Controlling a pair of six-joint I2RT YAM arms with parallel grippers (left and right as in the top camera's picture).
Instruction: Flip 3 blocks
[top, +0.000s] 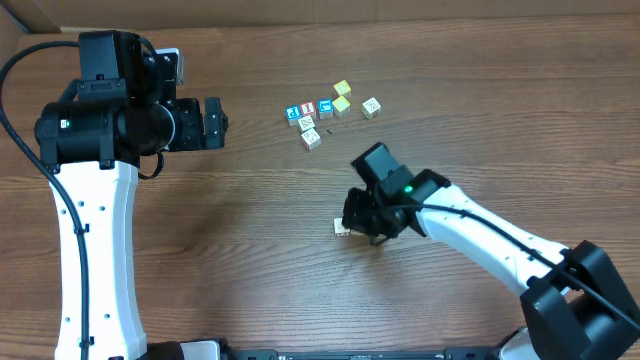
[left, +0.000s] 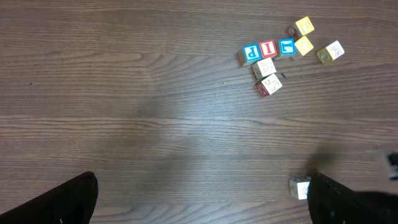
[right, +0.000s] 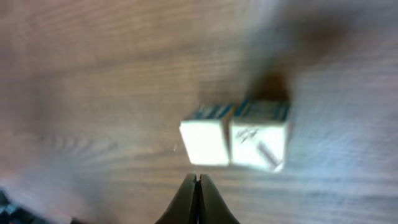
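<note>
Two small pale wooden blocks lie side by side on the table, one also seen low at the right. My right gripper (top: 356, 227) (right: 198, 178) is shut and empty, its tips right at the blocks' near edge. Whether they touch is unclear. More blocks form a cluster further back: a blue letter cube (top: 293, 114) (left: 250, 52), a red-bordered cube (top: 308, 108) (left: 268, 48), another blue one (left: 286, 46) and two pale ones (left: 263, 67) (left: 268, 84). My left gripper (top: 217, 122) (left: 202, 208) hangs wide open, far left of the cluster, holding nothing.
Two plain yellow cubes (left: 304, 25) (left: 303, 45) and a pale cube with a yellow side (left: 330, 52) sit at the right end of the cluster. The wooden table (top: 200, 250) spreads bare between the two arms. The right arm reaches in from the lower right.
</note>
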